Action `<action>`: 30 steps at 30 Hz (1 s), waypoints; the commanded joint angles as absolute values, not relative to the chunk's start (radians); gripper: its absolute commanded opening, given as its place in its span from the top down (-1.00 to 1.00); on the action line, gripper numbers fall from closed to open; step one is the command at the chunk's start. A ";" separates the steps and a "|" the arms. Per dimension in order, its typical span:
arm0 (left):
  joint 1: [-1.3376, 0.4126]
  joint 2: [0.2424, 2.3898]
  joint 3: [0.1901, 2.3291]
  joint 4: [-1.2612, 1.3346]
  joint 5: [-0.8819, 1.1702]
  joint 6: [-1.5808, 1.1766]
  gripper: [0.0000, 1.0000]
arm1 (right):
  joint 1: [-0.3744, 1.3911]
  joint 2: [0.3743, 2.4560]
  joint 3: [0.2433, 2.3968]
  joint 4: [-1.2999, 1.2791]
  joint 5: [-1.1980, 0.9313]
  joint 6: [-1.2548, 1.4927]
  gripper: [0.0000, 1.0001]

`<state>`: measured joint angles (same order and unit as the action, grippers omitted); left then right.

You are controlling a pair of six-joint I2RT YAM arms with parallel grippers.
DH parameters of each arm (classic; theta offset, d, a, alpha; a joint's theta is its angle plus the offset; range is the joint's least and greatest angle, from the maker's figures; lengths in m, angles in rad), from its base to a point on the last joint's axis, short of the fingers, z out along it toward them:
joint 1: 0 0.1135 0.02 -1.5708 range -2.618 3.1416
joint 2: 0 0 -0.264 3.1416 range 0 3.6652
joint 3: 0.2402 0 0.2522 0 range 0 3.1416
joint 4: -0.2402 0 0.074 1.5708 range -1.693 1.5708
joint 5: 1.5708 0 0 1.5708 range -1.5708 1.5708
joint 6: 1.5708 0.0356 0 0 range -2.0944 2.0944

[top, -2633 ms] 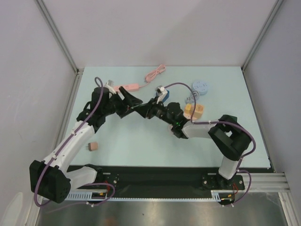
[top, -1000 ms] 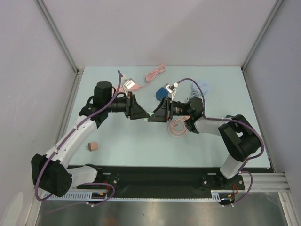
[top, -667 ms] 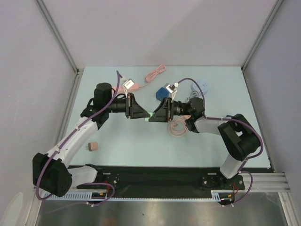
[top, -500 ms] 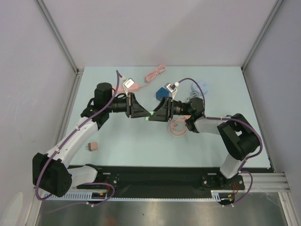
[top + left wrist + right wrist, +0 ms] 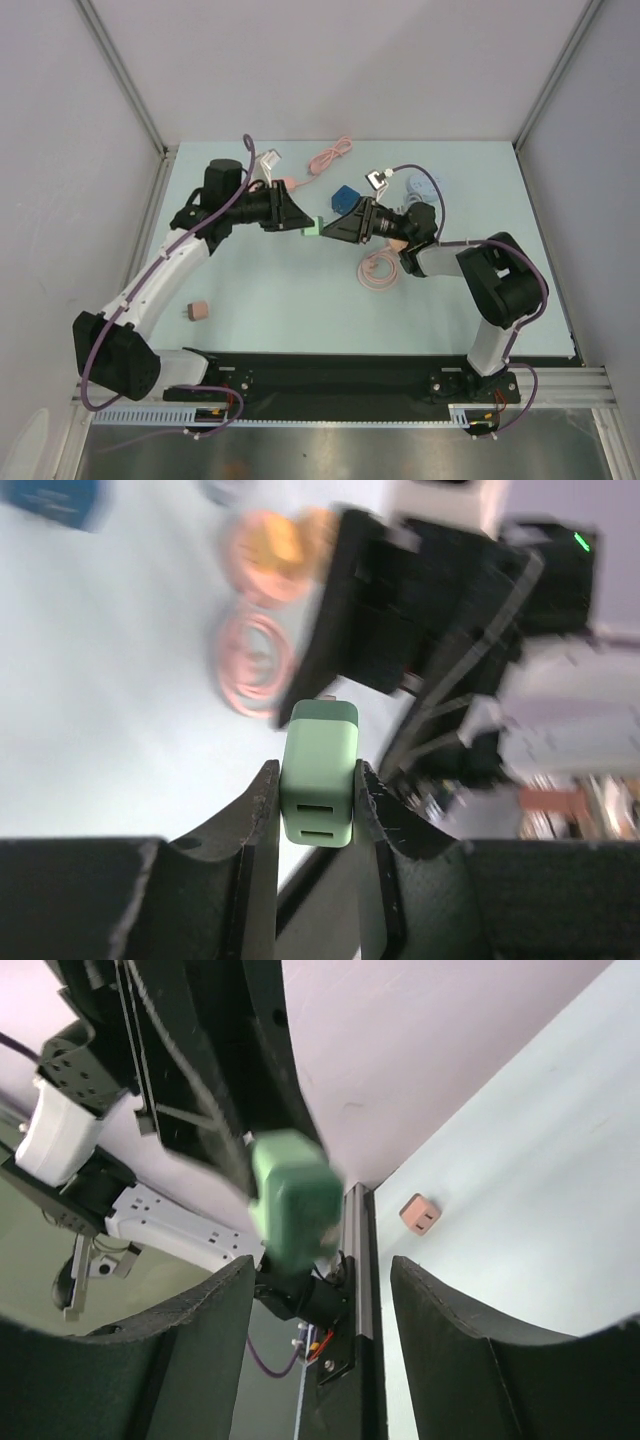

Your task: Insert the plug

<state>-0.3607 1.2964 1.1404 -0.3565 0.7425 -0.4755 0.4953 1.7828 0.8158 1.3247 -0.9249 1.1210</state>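
Note:
My left gripper [image 5: 298, 225] is shut on a small green plug block [image 5: 312, 228], held above the table's middle. In the left wrist view the green plug block [image 5: 320, 768] sits squeezed between both fingers of the left gripper [image 5: 317, 775], with two slots on the face towards the camera. My right gripper [image 5: 330, 229] points at it from the right and stands open. In the right wrist view the green plug block [image 5: 293, 1202] is blurred, just beyond the spread fingers of the right gripper [image 5: 320, 1270] and touching neither. No socket can be made out.
A coiled pink cable [image 5: 378, 270] lies under the right arm. A blue block [image 5: 346, 196] and a pale blue round thing [image 5: 428, 185] sit behind the grippers. A small pink adapter [image 5: 198, 311] lies front left, and a pink cord [image 5: 330, 155] at the back edge.
The left gripper has shut on the green block and the right gripper has opened and let it go. Both grippers have moved slightly upwards.

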 commanded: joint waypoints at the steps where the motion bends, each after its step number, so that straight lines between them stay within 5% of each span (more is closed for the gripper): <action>1: -0.310 1.298 1.268 -0.477 0.446 -0.475 1.00 | 0.469 1.792 0.844 1.339 -0.887 1.092 -0.23; 6: -0.295 1.353 1.403 -0.560 0.045 -0.410 0.99 | 0.446 1.750 0.825 1.263 -0.867 1.039 -0.19; 13: -0.279 1.551 1.623 -0.574 -0.046 0.346 0.99 | 0.448 1.566 0.805 0.758 -0.798 0.715 -0.18; 17: -0.169 1.695 1.759 -0.630 0.059 0.422 0.99 | 0.476 1.445 0.862 0.395 -0.628 0.410 -0.19; 25: -0.101 1.900 1.746 -0.508 0.164 0.730 0.99 | 0.462 1.440 0.874 0.296 -0.495 0.494 -0.11; 30: -0.034 2.042 1.908 -0.483 0.233 0.487 0.99 | 0.482 1.535 0.962 0.224 -0.387 0.448 -0.13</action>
